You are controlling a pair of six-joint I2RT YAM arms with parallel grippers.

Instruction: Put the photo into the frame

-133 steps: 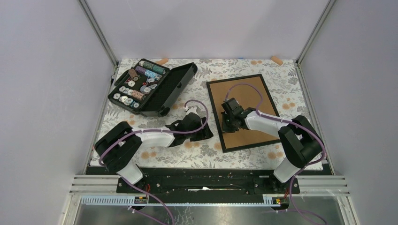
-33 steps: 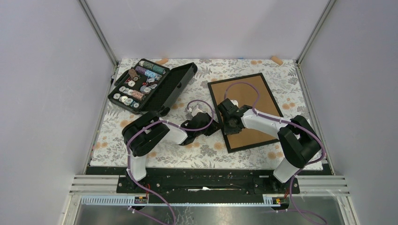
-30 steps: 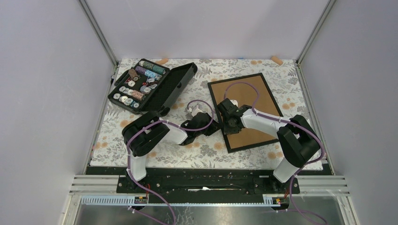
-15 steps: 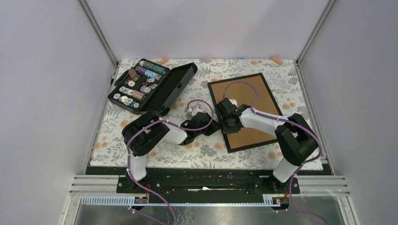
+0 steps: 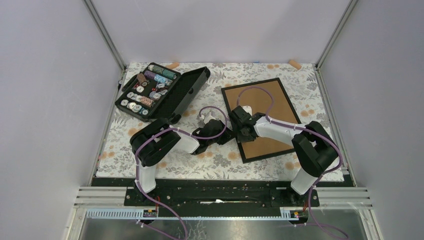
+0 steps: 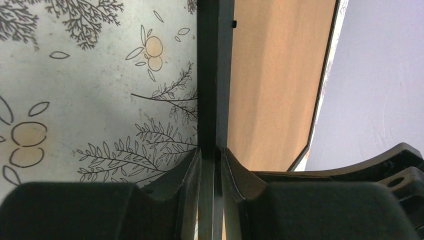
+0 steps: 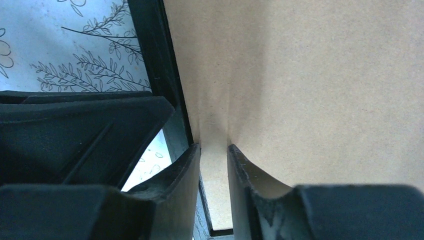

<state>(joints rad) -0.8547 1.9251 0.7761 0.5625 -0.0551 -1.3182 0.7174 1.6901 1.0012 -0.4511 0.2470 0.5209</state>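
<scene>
L tool (image 6: 211,156) & R tool (image 7: 214,150) close together, jaws narrow.

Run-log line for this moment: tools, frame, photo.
left tool: clamped on frame rim | right tool: tips at backing board, grip unclear | frame: lying back-up | photo: not visible

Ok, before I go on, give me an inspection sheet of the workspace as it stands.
Surface: floral cloth covers the table and lies flat.
Job's things: the frame lies back up, brown backing showing; the photo is not seen in any view.
Clutter: open case of poker chips at far left; two small tan bits at the far edge.
Claws: left claw straddles the frame's black left rail and looks closed on it; right claw is low over the frame's back near that rail, fingers slightly apart, grip unclear.
Cables: purple cables loop off both wrists; the right one arcs over the frame.
Surroundings: plain pale walls, metal posts; nothing else seen.
</scene>
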